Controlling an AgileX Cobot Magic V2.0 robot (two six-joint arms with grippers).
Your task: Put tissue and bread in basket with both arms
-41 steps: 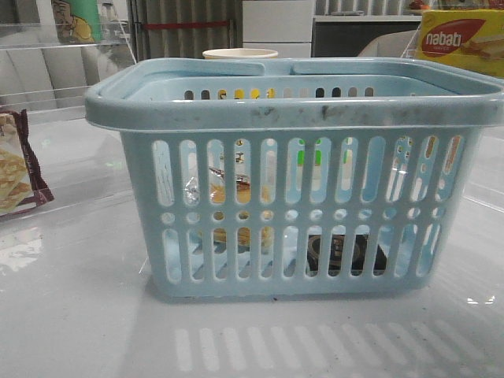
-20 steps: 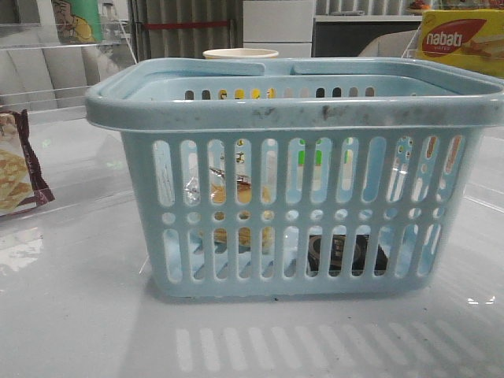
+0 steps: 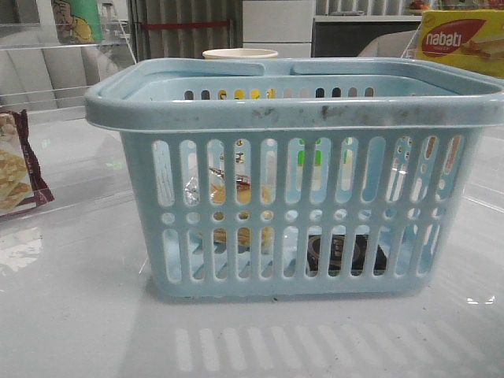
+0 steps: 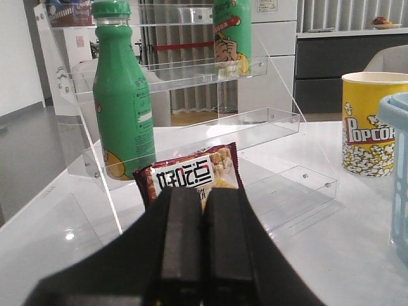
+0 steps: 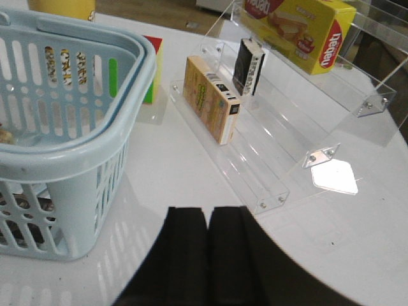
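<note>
Inside the basket (image 3: 291, 110), slats half-hide bread (image 3: 233, 193) and tissue (image 3: 344, 252).

green btl (image 4: 123, 102), popcorn tub (image 4: 368, 123), cracker pkt (image 4: 190, 177)

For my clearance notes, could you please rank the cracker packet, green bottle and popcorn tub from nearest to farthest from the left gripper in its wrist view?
1. Cracker packet, right beyond the shut left gripper.
2. Green bottle, behind the packet, on the clear shelf.
3. Popcorn tub, far off beside the basket.
</note>
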